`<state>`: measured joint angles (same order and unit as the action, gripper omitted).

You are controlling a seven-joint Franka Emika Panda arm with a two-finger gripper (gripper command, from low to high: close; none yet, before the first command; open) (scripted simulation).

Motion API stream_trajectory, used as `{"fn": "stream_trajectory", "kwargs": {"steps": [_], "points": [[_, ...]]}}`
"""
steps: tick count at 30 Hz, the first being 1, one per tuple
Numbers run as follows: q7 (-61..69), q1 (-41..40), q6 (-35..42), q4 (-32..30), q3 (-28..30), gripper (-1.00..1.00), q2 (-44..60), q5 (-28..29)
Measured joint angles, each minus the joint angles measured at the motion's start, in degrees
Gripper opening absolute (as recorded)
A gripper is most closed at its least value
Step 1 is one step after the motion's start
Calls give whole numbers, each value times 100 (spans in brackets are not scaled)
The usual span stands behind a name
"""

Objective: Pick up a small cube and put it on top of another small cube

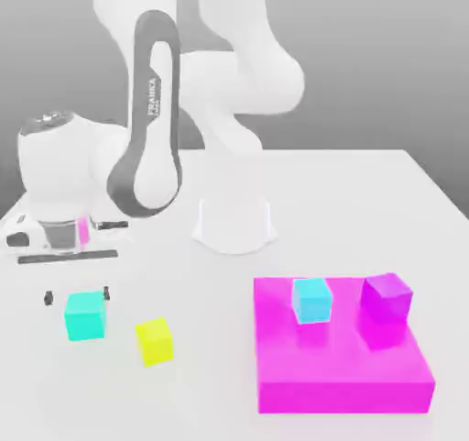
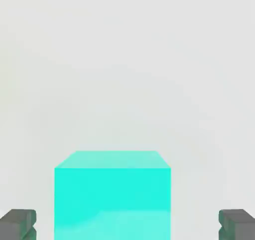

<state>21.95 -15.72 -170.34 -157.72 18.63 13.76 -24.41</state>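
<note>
Dominating the exterior view, the white Franka arm [image 1: 151, 127] is bending down over the table [image 1: 348, 192] toward seven o'clock of its base. A magenta block [image 1: 339, 366] is sitting at four o'clock of the scene, carrying a sky-blue cube [image 1: 311, 299] and a purple cube [image 1: 386, 297]. The gripper [image 1: 77, 294] is hanging spread wide, its two dark fingertips [image 2: 18, 224] flanking the turquoise cube [image 1: 85, 316] without touching it, gripping nothing. That cube is resting flat on the table, with the yellow cube [image 1: 155, 341] just beside it at four o'clock. Judging by its plain, flat faces, the turquoise cube is probably behaving as a light, rigid body, possibly a little slick; pinching its two opposite side faces near mid-height, squarely, looks safest against twisting or slipping.
</note>
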Motion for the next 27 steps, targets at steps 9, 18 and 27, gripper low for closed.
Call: {"fn": "stream_trajectory", "kwargs": {"steps": [9, 18, 27], "points": [[391, -544, -249, 84, -668, -100, 355, -526], [-856, 452, 393, -158, 722, -100, -602, 1153], [-399, 964, 1158, -363, 823, -100, -1624, 2570]]}}
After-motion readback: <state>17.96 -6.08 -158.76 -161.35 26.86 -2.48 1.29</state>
